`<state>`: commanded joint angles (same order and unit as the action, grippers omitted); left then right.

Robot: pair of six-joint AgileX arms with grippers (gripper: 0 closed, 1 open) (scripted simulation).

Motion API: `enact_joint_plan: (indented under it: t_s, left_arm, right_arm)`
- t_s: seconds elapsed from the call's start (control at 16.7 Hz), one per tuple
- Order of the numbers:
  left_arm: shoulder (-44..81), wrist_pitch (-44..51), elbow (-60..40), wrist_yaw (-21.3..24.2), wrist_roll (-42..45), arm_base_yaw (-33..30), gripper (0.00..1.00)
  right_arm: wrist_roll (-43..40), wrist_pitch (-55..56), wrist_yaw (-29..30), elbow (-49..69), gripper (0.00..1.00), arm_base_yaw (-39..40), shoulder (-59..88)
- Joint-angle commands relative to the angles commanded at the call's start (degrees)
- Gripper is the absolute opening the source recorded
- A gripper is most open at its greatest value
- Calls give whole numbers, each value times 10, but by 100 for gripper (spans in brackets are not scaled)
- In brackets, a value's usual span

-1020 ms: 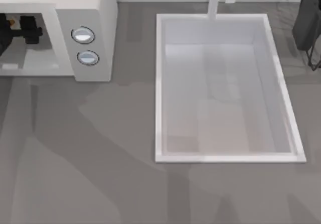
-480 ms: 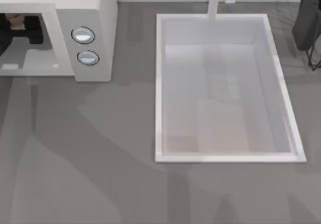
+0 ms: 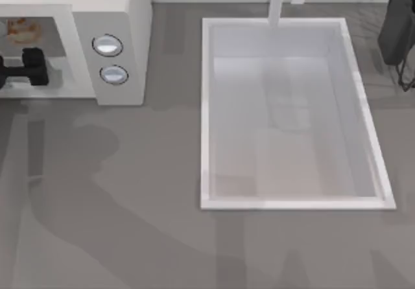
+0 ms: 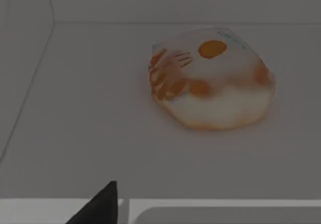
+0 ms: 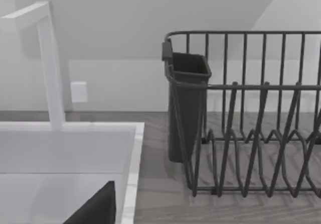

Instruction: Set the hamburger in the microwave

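The white sink (image 3: pixel 292 114) fills the centre-right of the top view. The microwave (image 3: pixel 97 17) sits at upper left, the hamburger (image 3: pixel 19 30) resting on its cavity floor, apart from the left gripper (image 3: pixel 23 69) just in front of it; whether its fingers are open, I cannot tell. A dark dish rack (image 5: pixel 251 123) stands beside the sink
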<state>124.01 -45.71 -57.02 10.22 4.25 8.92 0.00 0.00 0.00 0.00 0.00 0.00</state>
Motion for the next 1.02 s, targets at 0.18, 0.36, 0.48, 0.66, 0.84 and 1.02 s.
enact_joint_plan:
  t_s: [0.18, 0.36, 0.48, 0.66, 0.84, 1.02]
  left_arm:
    - [-65, -58, 136, 15, 6, 17, 100]
    - [-128, -113, 255, 28, 12, 34, 100]
    - [-159, -141, 307, 34, 15, 43, 100]
    - [-179, -160, 339, 38, 17, 50, 100]
    - [-179, -160, 339, 38, 17, 50, 100]
    - [-185, -151, 333, 37, 16, 47, 100]
  right_arm:
    - [0, 0, 0, 0, 100, 0, 0]
    - [0, 0, 0, 0, 100, 0, 0]
    - [0, 0, 0, 0, 100, 0, 0]
    - [0, 0, 0, 0, 100, 0, 0]
    - [0, 0, 0, 0, 100, 0, 0]
    - [0, 0, 0, 0, 100, 0, 0]
